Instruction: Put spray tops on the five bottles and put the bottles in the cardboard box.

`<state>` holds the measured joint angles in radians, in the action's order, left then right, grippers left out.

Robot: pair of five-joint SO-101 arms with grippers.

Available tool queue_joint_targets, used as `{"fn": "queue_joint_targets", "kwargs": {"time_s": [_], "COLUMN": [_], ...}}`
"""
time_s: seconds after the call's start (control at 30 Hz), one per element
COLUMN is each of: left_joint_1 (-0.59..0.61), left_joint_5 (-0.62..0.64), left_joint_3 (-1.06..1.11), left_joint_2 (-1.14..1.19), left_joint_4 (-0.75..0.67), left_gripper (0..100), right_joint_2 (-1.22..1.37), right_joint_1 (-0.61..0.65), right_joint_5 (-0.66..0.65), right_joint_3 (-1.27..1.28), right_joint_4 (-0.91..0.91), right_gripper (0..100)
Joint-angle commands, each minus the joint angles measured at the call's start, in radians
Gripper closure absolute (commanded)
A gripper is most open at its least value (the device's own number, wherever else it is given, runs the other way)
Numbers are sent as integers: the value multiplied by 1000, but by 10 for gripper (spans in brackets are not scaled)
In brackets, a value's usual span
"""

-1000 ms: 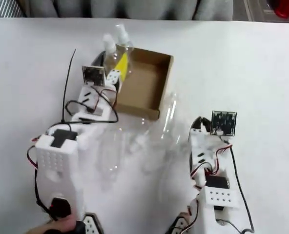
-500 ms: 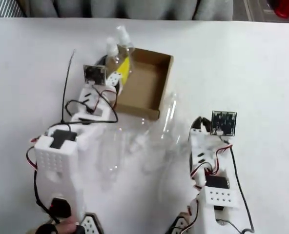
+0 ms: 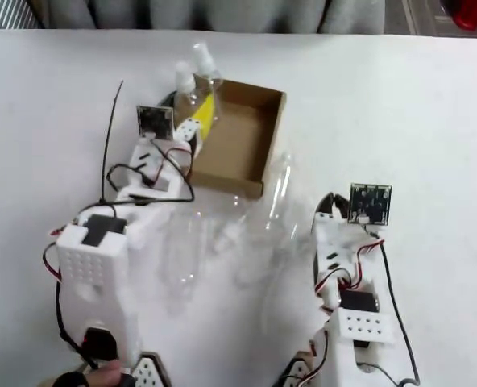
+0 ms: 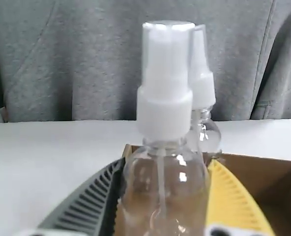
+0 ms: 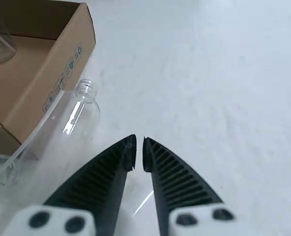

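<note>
My left gripper [image 3: 192, 113] is shut on a clear bottle with a white spray top [image 4: 164, 98], held upright at the far left corner of the cardboard box [image 3: 240, 139]. The bottle sits between a grey and a yellow finger [image 4: 234, 201]. Just behind it stands a second capped bottle [image 3: 203, 63] [image 4: 202, 93]. Clear bottles without tops lie on the table in front of the box [image 3: 188, 246], one along its right side [image 3: 280, 187] [image 5: 82, 105]. My right gripper [image 5: 138, 145] [image 3: 325, 206] is shut with nothing in it, low over the table right of that bottle.
The box's floor [image 5: 17, 69] is bare on its near side. A black cable [image 3: 109, 129] runs along the left arm. White tabletop lies open to the right [image 3: 416, 121]. A hand shows at the bottom left edge [image 3: 85, 377].
The left gripper has shifted slightly toward the box with its bottle. The right arm has kept still.
</note>
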<state>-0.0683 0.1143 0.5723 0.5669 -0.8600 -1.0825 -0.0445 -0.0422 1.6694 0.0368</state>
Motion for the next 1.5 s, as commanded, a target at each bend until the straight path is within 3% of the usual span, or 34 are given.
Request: {"fn": "queue_joint_targets", "kwargs": {"time_s": [0.0,0.3,0.53,1.23,1.47], "left_joint_1": [13,15,15,15,31], "left_joint_5": [8,8,12,12,9], "left_joint_3": [-21,-21,-12,-15,130], "left_joint_2": [-27,-27,-28,-33,-232], "left_joint_4": [21,21,46,41,41], "left_gripper": [762,759,635,632,634], "right_joint_2": [-16,-16,-16,-16,-16], "right_joint_1": [-12,-12,-35,-38,-38], "right_joint_5": [2,2,2,2,2], "right_joint_3": [11,12,12,12,12], "right_joint_4": [-21,-21,-24,-24,-24], "right_gripper": [982,982,982,982,982]}}
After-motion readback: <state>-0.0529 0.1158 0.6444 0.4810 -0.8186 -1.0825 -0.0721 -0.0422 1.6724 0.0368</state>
